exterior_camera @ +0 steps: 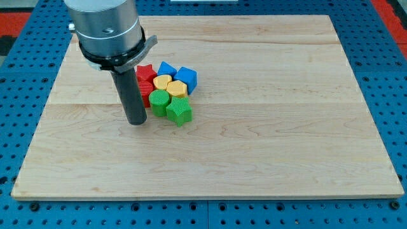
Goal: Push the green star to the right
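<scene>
Filling most of the view, the pale wooden counter (267, 127) lies on a blue perforated base (381, 70), with a red strip at the view's top corners. Next in size comes the grey metal cylinder of the arm (105, 28) at the view's top left, from which the straight dark rod (130, 89) drops to the board. No gripper is fitted, so nothing opens or closes; my tip (136, 121) rests on the wood just to the view's left of a tight cluster of small blocks.

Within that cluster, the green star (180, 111) sits at the lower right edge, touching the green rounded block (159, 102) on its left, which is the block nearest my tip, with a narrow gap between them. Above the greens lie two yellow rounded blocks (170, 85), side by side. A blue cube (187, 78) and another blue block (166, 69) stand at the cluster's top right. A red star (145, 72) and a second red block (145, 88) are partly hidden behind the rod.
</scene>
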You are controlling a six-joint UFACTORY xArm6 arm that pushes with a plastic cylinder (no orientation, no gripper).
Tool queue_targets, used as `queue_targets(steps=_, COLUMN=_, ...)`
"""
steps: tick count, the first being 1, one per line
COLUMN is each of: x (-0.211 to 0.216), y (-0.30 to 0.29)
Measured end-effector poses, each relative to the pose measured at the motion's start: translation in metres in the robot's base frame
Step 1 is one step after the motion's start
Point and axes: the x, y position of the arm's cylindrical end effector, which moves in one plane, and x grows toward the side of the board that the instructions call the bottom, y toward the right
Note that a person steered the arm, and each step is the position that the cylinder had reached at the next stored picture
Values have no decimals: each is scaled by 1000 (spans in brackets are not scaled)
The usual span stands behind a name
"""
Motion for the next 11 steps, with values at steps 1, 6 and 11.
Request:
queue_targets(steps=1, x=0, y=-9)
queue_targets(steps=6, x=-14, y=62)
queue_targets(steps=11, x=20, y=149)
